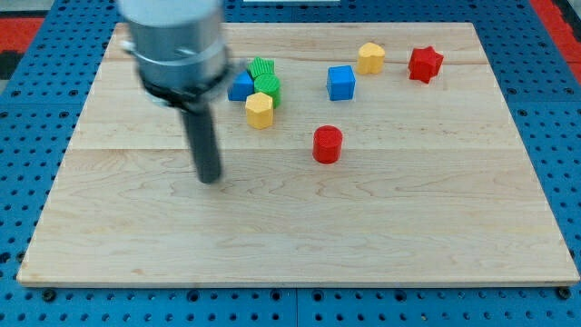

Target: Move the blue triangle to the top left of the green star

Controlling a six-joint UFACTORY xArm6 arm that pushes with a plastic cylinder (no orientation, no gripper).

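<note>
Blue triangle (241, 88) touches the green star (261, 68) on its lower left, beside a yellow block (260, 110). Your tip (211, 178) is moving, below them; you have no jaws to report.

Pale wood board (300, 227) on blue pegboard (27, 154), my tip (211, 178) moving low over it at the view's left, blue triangle (241, 87), two green blocks (264, 78) and yellow block (260, 110) clustered together, blue cube (341, 83), second yellow block (370, 58), red star (425, 64), red cylinder (327, 144) alone mid-board.
</note>
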